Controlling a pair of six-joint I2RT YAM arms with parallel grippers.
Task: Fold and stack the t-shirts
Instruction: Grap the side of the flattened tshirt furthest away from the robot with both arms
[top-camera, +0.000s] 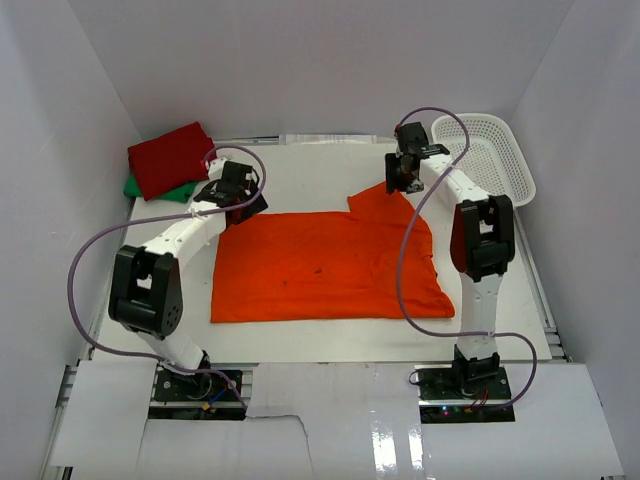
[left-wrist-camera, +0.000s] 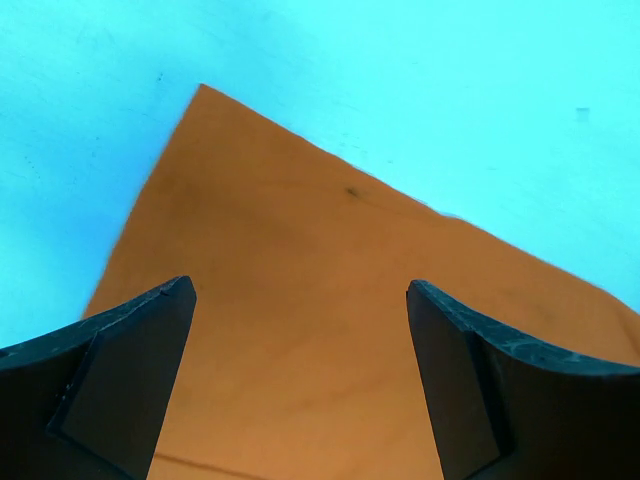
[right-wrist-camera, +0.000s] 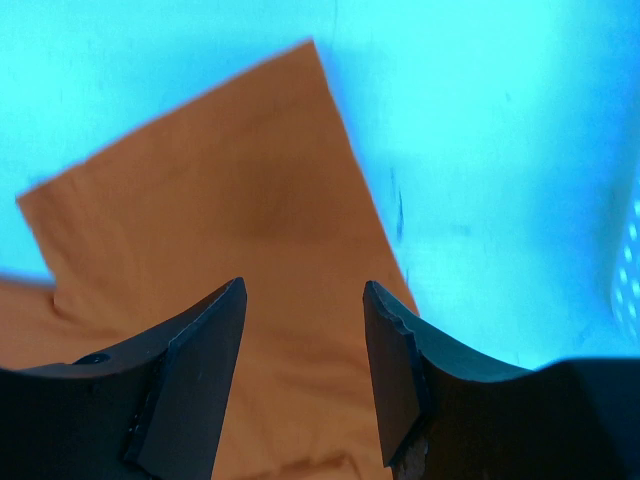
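An orange t-shirt lies spread flat in the middle of the table, one sleeve pointing up at its far right. My left gripper hovers over the shirt's far left corner, jaws wide open and nothing between them. Above the sleeve hangs my right gripper, open and holding nothing. A folded deep red t-shirt rests on a folded green t-shirt at the far left corner.
A white mesh basket stands at the far right of the table. White walls enclose the table on three sides. Purple cables loop from both arms over the table.
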